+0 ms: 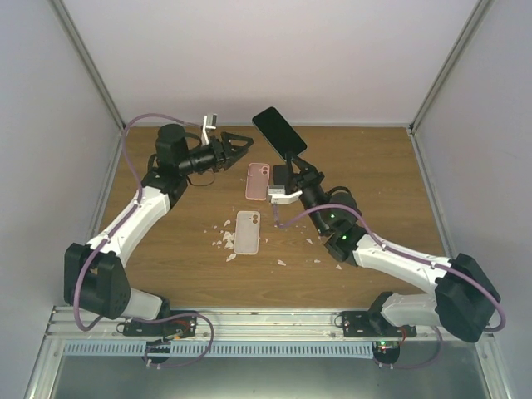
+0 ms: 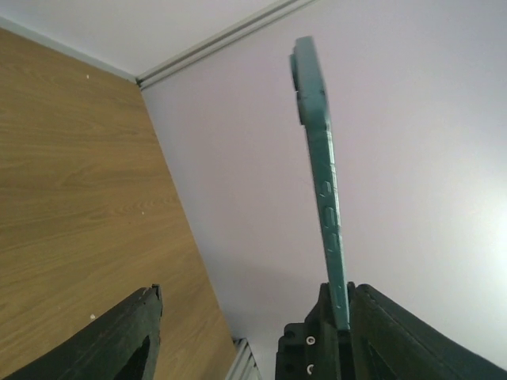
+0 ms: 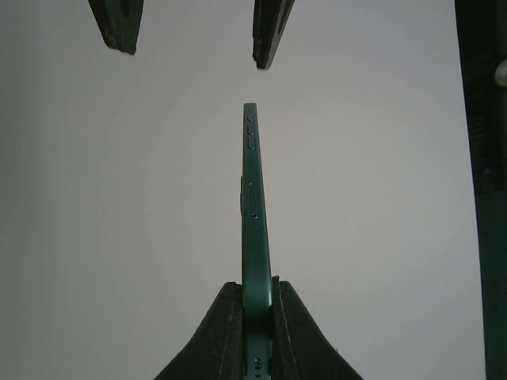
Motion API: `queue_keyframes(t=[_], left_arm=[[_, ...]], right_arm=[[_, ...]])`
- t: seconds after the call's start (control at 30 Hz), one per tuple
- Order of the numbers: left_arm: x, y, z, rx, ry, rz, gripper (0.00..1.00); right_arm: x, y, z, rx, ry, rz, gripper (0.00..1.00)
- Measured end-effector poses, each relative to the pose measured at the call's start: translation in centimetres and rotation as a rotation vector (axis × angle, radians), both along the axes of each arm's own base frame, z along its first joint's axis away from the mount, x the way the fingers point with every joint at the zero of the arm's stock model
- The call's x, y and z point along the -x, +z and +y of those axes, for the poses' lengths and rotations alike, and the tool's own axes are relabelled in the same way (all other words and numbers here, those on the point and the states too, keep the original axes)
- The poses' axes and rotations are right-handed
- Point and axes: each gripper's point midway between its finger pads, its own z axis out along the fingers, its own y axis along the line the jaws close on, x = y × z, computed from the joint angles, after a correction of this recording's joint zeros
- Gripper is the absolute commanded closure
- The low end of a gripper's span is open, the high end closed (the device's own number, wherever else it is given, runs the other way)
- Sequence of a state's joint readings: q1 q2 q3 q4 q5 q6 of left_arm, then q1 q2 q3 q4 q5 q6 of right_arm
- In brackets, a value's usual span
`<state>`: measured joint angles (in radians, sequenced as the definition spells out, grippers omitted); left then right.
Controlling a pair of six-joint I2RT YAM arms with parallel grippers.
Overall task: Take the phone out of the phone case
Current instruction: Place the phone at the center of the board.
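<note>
My right gripper is shut on the lower end of a dark teal phone and holds it up over the back of the table. In the right wrist view the phone stands edge-on between the pads. I cannot tell whether it wears a case. My left gripper is open, level with the phone and just left of it. Its two fingers show apart beyond the phone's top end. In the left wrist view the phone rises beside the right-hand finger.
A pink phone case lies on the wooden table. A pale translucent case lies nearer, with white scraps scattered around it. Grey walls enclose the back and both sides.
</note>
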<state>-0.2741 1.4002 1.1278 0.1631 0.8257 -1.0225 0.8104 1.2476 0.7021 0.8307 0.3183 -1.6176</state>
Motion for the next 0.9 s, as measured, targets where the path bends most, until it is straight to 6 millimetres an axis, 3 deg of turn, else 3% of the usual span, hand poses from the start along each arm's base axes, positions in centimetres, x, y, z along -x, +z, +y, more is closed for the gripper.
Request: queue_keyframes(t=[0.5, 0.9], left_arm=[[0.3, -0.8, -0.6, 0.079, -0.032, 0.059, 0.46], [-0.2, -0.5, -0.6, 0.119, -0.016, 0.092, 0.72]], right_arm=[[1.5, -1.2, 1.9, 0.076, 0.057, -0.044, 1.00], [2.0, -2.3, 3.2, 0.091, 0.086, -0.027, 1.00]])
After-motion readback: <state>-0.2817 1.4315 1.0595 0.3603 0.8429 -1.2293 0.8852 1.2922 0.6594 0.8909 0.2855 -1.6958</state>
